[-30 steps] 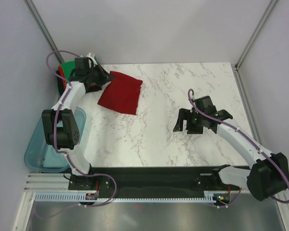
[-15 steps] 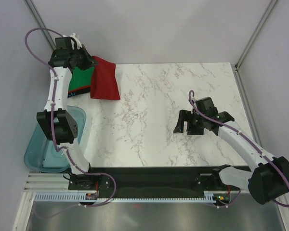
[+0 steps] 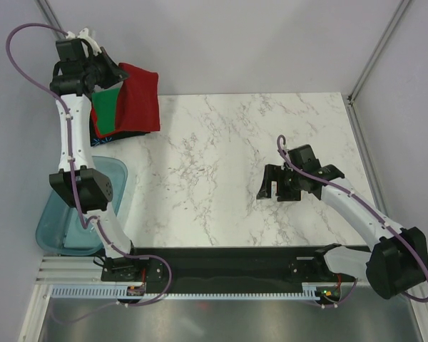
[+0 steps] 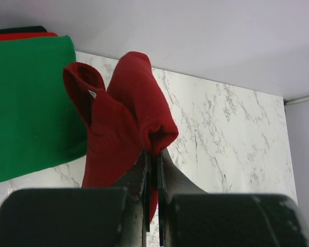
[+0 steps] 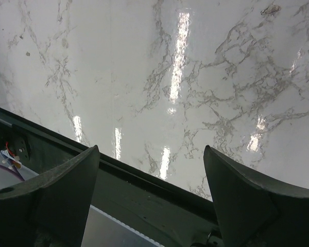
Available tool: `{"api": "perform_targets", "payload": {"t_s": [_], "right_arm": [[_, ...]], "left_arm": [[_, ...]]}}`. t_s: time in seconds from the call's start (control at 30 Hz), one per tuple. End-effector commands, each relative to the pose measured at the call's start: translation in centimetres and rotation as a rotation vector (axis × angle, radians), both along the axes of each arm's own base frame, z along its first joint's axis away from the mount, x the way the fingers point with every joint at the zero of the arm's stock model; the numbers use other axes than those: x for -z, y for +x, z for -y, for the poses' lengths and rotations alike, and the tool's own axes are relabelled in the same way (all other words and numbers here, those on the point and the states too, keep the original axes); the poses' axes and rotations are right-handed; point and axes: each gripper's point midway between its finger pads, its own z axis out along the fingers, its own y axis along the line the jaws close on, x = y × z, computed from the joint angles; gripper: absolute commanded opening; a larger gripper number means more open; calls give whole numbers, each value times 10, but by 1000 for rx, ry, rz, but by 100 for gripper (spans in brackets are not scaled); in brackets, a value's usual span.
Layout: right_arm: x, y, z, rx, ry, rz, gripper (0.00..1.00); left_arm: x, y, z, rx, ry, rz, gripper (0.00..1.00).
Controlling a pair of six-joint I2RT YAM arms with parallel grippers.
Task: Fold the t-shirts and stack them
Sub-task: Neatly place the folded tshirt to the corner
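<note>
1. Marble table (image 3: 271, 128) was mostly bare. The work sat at the upper left of the top view.
2. The dark red t-shirt (image 3: 139, 96) hung folded in the air at the upper left, overlapping the stack's edge in that view. It looked soft, light and limp, drooping and bunching from one pinch point. It would likely unfold if dropped, so better to grip a folded edge with all layers together and lay it down flat.
3. The green t-shirt (image 3: 107, 114) lay flat on top of the stack. In the left wrist view, thin edges of a red t-shirt (image 4: 20, 36) and a black t-shirt (image 4: 20, 29) showed at its far side.
4. The left gripper (image 4: 153, 159) was clamped tight on a rolled fold of the dark red t-shirt.
5. The right gripper (image 5: 150, 154) was spread wide and held nothing, over bare marble at right centre.
</note>
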Motion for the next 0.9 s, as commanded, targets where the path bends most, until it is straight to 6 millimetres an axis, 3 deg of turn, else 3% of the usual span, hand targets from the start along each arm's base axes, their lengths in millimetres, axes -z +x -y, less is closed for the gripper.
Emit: {"api": "perform_targets", "payload": {"t_s": [0.0, 0.2, 0.57, 0.7, 0.73, 0.8, 0.83, 0.87], "right_arm": [[7, -3, -1, -25, -6, -9, 90], [15, -2, -1, -32, -10, -30, 90], [24, -7, 2, -61, -44, -69, 90], [25, -7, 1, -76, -47, -82, 90], [25, -9, 2, -78, -50, -93, 90], [27, -10, 2, -87, -55, -101, 90], [28, -11, 3, -87, -63, -108, 90], [29, -11, 4, -89, -71, -110, 90]], "left_arm": [[-35, 2, 2, 38, -11, 107, 2], [-53, 4, -6, 20, -13, 162, 2], [-53, 14, -44, -1, -32, 189, 2], [-39, 30, -61, -11, -35, 183, 2], [-26, 39, -63, 0, -48, 167, 2], [-20, 51, -71, 0, -56, 180, 2], [-4, 60, -77, -5, -66, 160, 2], [-5, 64, -84, -18, -61, 172, 2]]}}
